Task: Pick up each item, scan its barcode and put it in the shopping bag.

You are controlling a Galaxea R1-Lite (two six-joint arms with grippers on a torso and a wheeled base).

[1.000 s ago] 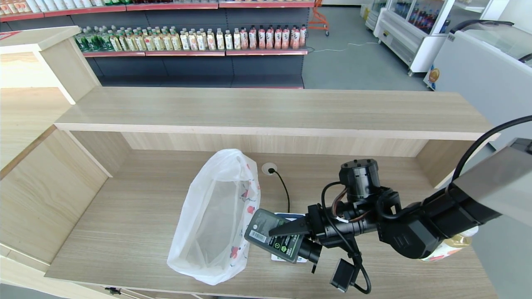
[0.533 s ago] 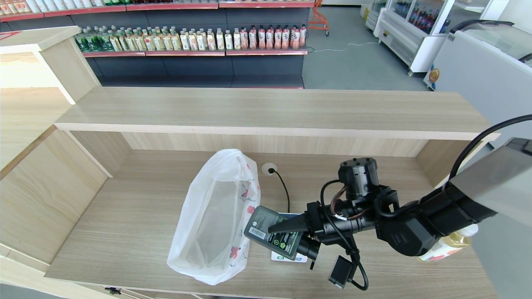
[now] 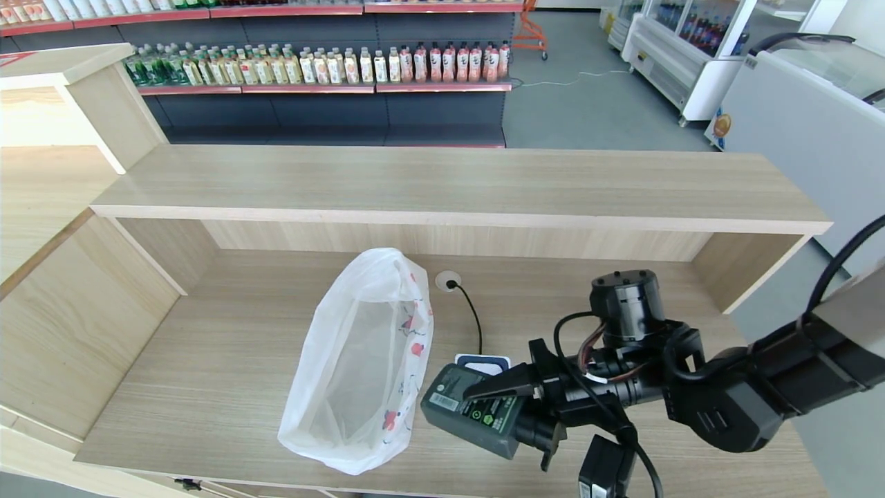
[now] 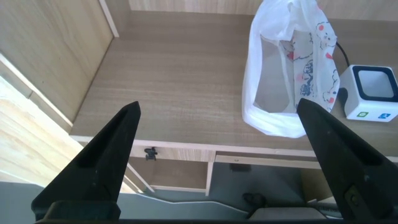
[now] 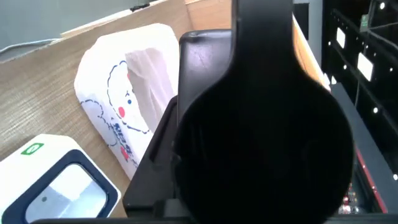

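The right hand (image 3: pixel 487 395) was clamped on the dark pack (image 3: pixel 470 420) above the counter (image 3: pixel 207 373), beside the shopping bag (image 3: pixel 359 360), long axis level, barcode end toward the bag. It had drawn nearer and rightward, still hiding most of the scanner (image 3: pixel 482 360). The left hand (image 4: pixel 217 112) stood apart.

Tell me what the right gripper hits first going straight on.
Probably the shopping bag: the right gripper points toward its side, and the dark pack it holds would touch first; height is unclear.
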